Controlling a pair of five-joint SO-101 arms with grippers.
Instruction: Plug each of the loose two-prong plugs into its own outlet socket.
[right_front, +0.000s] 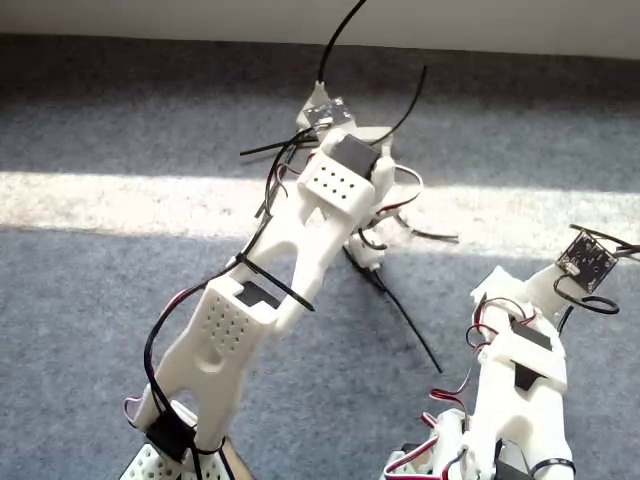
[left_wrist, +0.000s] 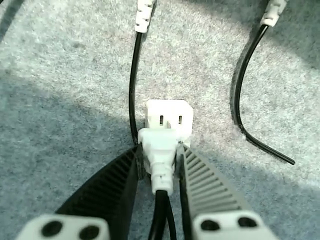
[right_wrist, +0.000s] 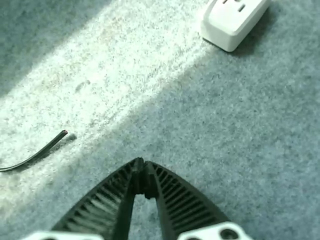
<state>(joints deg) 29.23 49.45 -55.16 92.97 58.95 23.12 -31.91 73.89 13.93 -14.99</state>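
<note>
In the left wrist view my left gripper is shut on a white two-prong plug with a black cord. The plug's head sits at the near edge of a white outlet socket, whose two slots show uncovered; the prongs are hidden. Two more white plugs with black cords lie on the carpet beyond. My right gripper is shut on nothing, low over the carpet, with a second white outlet socket farther off. In the high view the left arm stretches over the middle; the right arm stands at the lower right.
Grey carpet covers the floor, crossed by a bright band of sunlight. A loose black cord end lies near my right gripper. Another black cord runs out from under the left arm.
</note>
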